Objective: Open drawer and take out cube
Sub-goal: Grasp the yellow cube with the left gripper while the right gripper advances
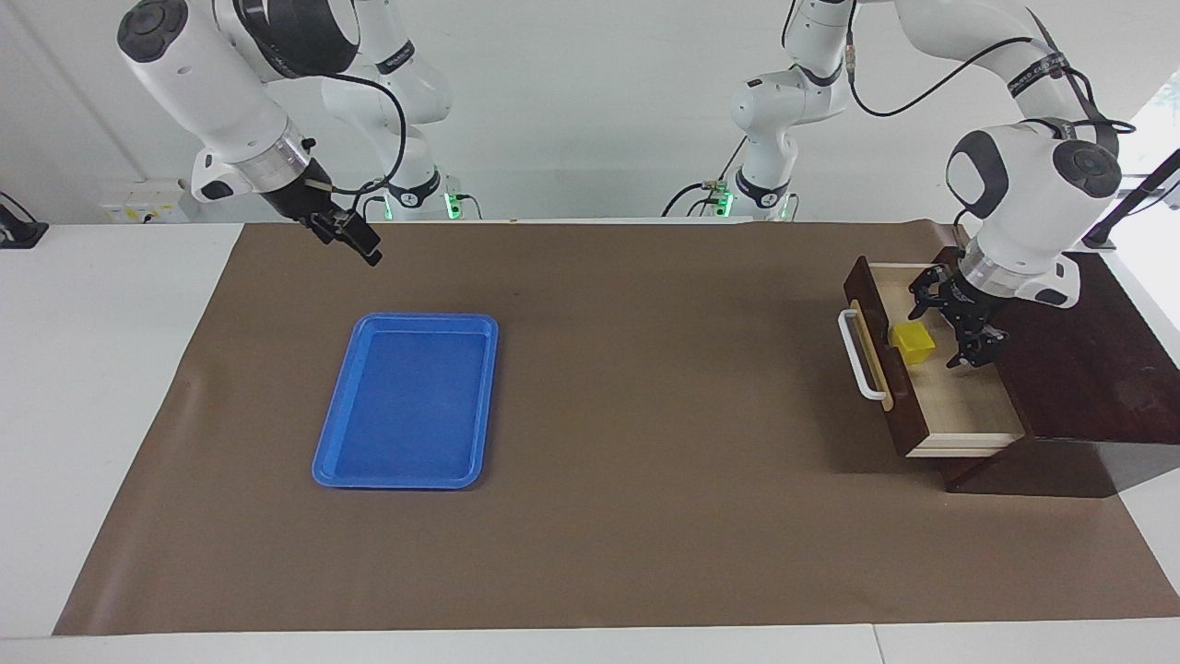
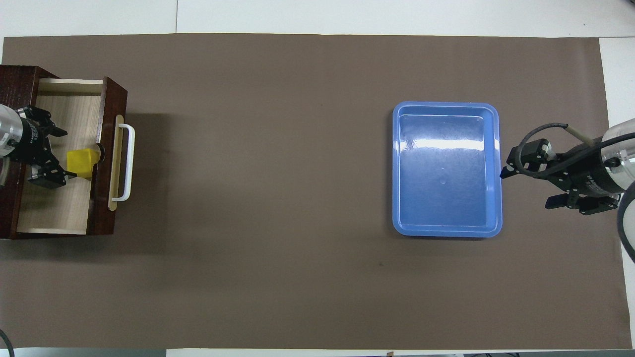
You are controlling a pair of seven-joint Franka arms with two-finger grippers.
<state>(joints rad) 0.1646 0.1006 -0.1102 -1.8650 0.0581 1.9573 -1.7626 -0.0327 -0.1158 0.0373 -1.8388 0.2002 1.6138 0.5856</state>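
Observation:
The dark wooden drawer (image 1: 973, 406) stands pulled out of its cabinet at the left arm's end of the table, its white bar handle (image 1: 859, 357) facing the table's middle. The yellow cube (image 1: 913, 342) lies inside, close to the drawer front. My left gripper (image 1: 949, 323) is open and reaches down into the drawer right beside the cube, not closed on it. The overhead view shows the drawer (image 2: 59, 208), the cube (image 2: 80, 162) and the left gripper (image 2: 55, 153), with one fingertip by the cube's edge. My right gripper (image 1: 348, 240) is open, empty and waits in the air.
A blue tray (image 1: 406, 406) lies empty on the brown mat toward the right arm's end; in the overhead view (image 2: 446, 168) the right gripper (image 2: 524, 188) hangs just beside it. The dark cabinet (image 1: 1088, 369) holds the drawer.

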